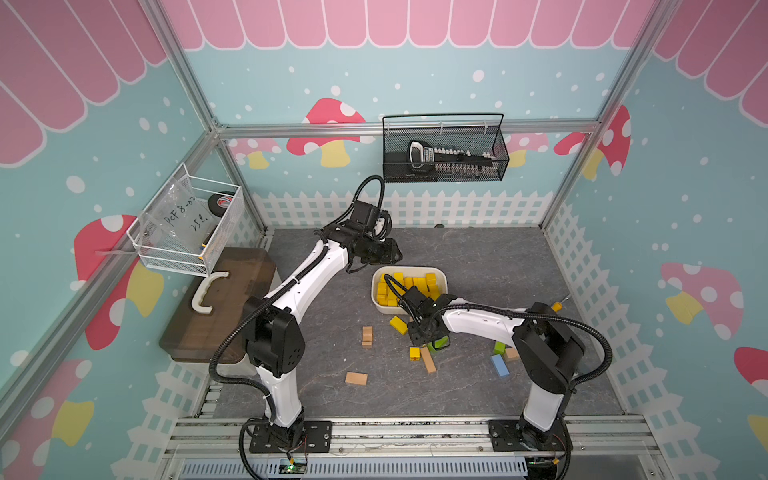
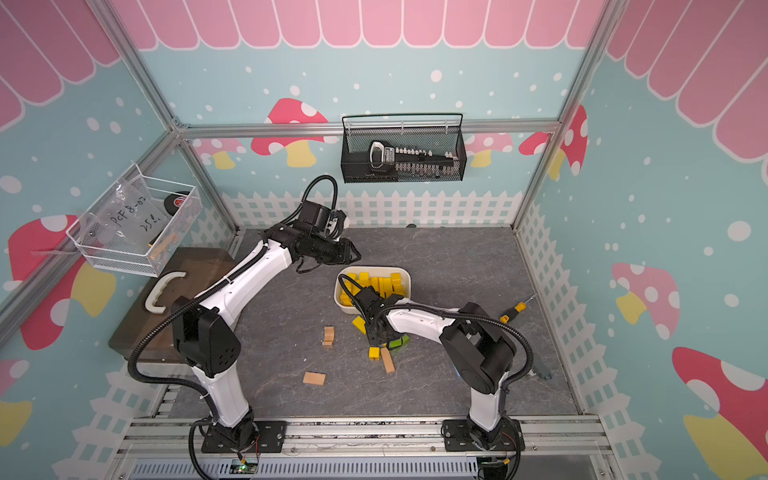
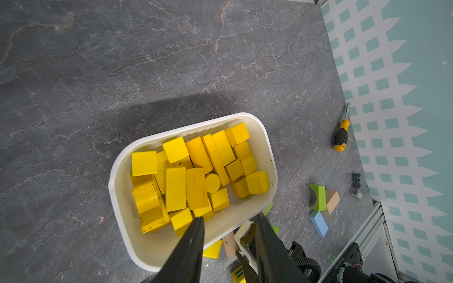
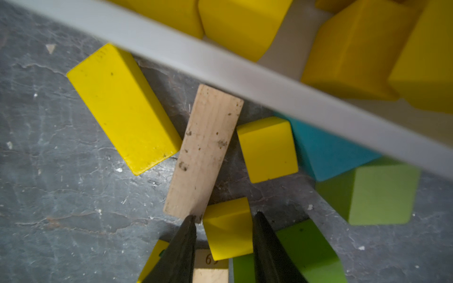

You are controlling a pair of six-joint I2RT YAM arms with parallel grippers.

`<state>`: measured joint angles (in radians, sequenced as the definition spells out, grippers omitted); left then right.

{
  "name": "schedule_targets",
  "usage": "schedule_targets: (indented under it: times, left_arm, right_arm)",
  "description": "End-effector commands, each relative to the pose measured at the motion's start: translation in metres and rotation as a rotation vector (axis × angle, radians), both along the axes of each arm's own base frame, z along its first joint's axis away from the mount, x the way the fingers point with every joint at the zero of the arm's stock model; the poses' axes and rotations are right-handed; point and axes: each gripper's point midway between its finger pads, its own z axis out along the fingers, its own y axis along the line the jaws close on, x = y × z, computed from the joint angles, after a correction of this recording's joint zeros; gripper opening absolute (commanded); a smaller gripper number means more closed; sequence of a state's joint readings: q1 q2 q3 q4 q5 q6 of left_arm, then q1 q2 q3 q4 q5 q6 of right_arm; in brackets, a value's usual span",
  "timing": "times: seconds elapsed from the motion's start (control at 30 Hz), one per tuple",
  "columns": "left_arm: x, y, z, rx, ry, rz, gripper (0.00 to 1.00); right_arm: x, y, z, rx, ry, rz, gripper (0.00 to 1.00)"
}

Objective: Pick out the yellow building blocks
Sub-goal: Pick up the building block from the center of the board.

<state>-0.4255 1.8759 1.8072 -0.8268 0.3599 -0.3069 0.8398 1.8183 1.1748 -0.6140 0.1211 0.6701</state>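
A white bin on the grey floor holds several yellow building blocks; both top views show it. My left gripper hangs open and empty above the bin's near rim. In front of the bin my right gripper is down at the floor. Its fingers straddle a small yellow block, with a gap still showing on one side. Close by on the floor lie a yellow bar and a yellow cube, beside a tan plank.
Green blocks and a teal block crowd the right gripper. Tan blocks, a green block and a blue one lie scattered. A screwdriver lies by the right wall. A brown case sits at the left.
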Motion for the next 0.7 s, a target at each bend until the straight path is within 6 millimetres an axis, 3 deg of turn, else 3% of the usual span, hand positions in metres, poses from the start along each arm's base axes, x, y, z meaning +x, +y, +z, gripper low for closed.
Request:
schedule_targets:
  times: [0.0, 0.67]
  left_arm:
    - [0.0052, 0.0023, 0.0060, -0.004, -0.012, -0.001, 0.39]
    - [0.0060, 0.0019, 0.0013, 0.002, -0.002, -0.001, 0.39]
  right_arm:
    - [-0.0064, -0.0051, -0.0086, -0.042, 0.033, -0.012, 0.38]
    - [-0.0152, -0.0141, -0.0001, -0.005, 0.015, -0.041, 0.41]
